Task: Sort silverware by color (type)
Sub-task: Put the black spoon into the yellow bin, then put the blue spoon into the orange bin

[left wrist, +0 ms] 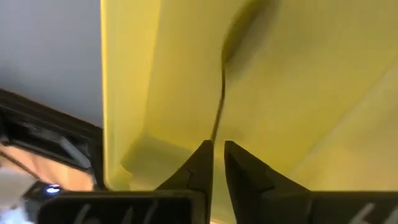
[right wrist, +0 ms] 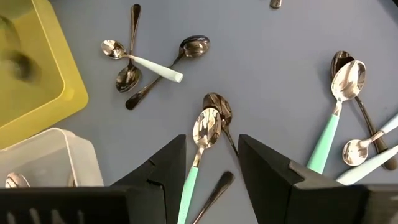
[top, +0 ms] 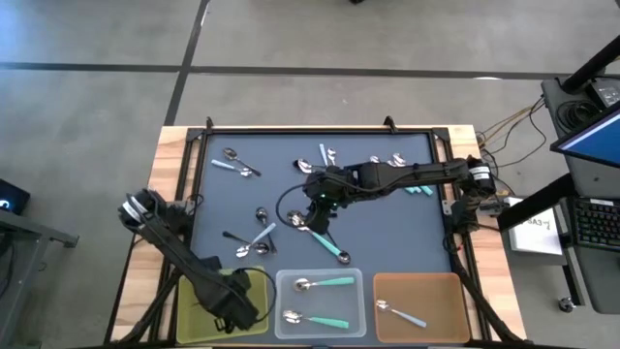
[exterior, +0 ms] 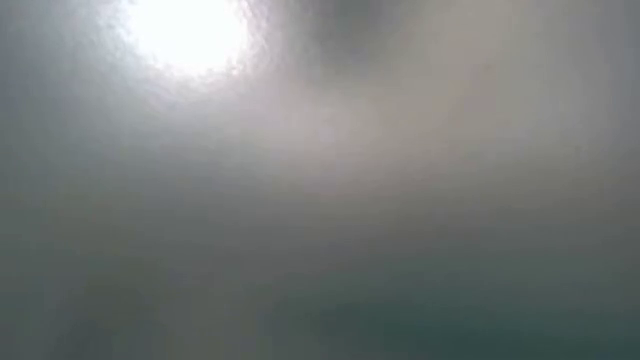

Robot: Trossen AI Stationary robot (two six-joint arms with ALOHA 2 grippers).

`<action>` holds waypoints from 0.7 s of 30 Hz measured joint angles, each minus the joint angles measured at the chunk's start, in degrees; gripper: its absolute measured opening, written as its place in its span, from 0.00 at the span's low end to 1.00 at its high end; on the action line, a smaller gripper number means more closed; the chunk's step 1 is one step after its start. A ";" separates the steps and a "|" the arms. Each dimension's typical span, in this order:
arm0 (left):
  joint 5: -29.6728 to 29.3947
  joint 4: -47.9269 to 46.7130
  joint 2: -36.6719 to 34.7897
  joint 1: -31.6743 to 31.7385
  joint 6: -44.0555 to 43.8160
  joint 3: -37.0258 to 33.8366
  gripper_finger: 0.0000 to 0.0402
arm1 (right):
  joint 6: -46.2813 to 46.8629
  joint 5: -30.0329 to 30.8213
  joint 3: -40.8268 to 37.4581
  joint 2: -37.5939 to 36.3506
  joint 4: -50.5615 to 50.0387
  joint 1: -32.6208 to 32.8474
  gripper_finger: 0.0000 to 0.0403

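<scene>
right gripper (right wrist: 211,163) open, straddling teal spoon (right wrist: 200,149) mid-mat; handle runs back between the fingers. left gripper (left wrist: 217,163) nearly closed on a thin dark spoon (left wrist: 219,106) over yellow tray (left wrist: 124,93).

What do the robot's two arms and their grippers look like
Both arms are dark, nearly black, built of jointed segments. The right arm has a pale band near its base. The left arm looks bulkier toward its gripper. Each gripper, the left gripper and the right gripper, has two dark, wedge-shaped fingers.
</scene>
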 joint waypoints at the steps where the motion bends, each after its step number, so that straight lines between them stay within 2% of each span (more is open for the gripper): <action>1: 0.01 -0.64 0.71 0.01 1.07 1.18 0.09 | 0.00 -0.01 0.00 0.00 0.01 0.00 0.34; 5: -0.52 -1.85 3.29 0.11 4.82 4.52 0.17 | -0.06 0.00 0.00 0.02 0.02 -0.02 0.34; 7: -2.60 -1.92 3.79 0.19 6.30 5.92 0.21 | -0.07 -0.02 0.00 0.02 0.02 -0.02 0.34; 11: -10.49 -3.20 3.73 1.46 7.07 8.56 0.26 | -0.06 0.00 0.00 0.02 -0.04 -0.02 0.34; 15: -20.06 -11.10 2.30 3.55 8.97 10.87 0.28 | 0.05 0.00 0.00 0.02 -1.06 -0.02 0.34; 17: -22.90 -13.15 1.22 4.93 11.18 10.97 0.29 | 0.09 0.00 -0.01 0.02 -2.04 -0.02 0.34; 21: -25.44 -9.96 -2.90 9.68 17.54 9.02 0.29 | 0.94 0.02 -0.02 0.04 -3.04 -0.02 0.34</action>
